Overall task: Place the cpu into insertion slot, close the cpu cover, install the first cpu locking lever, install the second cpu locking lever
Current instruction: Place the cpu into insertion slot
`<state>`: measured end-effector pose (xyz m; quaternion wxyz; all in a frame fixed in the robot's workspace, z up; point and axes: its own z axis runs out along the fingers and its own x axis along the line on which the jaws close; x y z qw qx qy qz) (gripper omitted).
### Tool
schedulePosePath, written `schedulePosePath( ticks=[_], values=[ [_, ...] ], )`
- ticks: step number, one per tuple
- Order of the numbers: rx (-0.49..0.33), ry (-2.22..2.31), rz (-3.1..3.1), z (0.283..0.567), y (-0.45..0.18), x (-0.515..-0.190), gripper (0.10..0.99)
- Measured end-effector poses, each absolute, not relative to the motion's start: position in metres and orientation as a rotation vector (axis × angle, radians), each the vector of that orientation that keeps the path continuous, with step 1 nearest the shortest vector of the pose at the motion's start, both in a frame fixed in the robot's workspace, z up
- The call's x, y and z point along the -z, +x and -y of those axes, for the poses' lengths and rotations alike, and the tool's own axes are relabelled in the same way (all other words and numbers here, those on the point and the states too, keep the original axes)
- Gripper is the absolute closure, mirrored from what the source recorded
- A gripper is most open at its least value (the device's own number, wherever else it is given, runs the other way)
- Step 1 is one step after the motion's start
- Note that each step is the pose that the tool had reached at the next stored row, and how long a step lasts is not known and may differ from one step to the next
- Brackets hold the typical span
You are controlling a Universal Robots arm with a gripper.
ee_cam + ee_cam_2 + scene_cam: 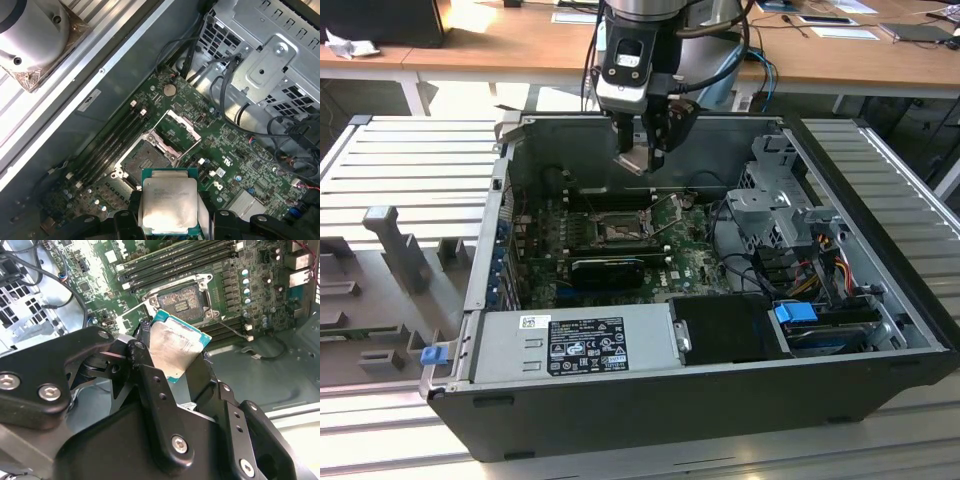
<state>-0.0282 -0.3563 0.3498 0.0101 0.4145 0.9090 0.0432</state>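
A: What room do we have around the socket?

B: We see the case (650,410) open on top, its walls boxing in the green board (695,262); the grey power supply (570,340) lies along the near wall; the metal drive cage (775,195) and a tangle of cables (745,265) crowd the exterior view's right; the space straight above the insertion slot (620,232) is free.

A: And close beside the slot?

B: In the first wrist view we find the long memory slots (107,142) along one side of it; the cpu cover (181,129) stands raised on a neighbouring side, so the contacts lie bare.

A: Where do we place the cpu?

B: The cpu (169,200) sits in the gripper (169,215), pinched at two opposite edges with its pale metal top toward the first wrist camera; in the second wrist view we see a black finger (150,380) pressed against one edge; the chip hangs above the board, apart from the slot and touching nothing else.

A: How does the arm stand?

B: In the exterior view we see the arm (640,20) reaching down from above at the far wall of the case; the gripper points downward into the opening; the chip is tilted, not level with the board.
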Motion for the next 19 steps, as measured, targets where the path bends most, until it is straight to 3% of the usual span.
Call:
schedulePosePath(
  ticks=[19],
  values=[
    [-0.134, 1.371, -2.799, 0.3563, -0.0282, -0.3478, 0.561]
  ],
)
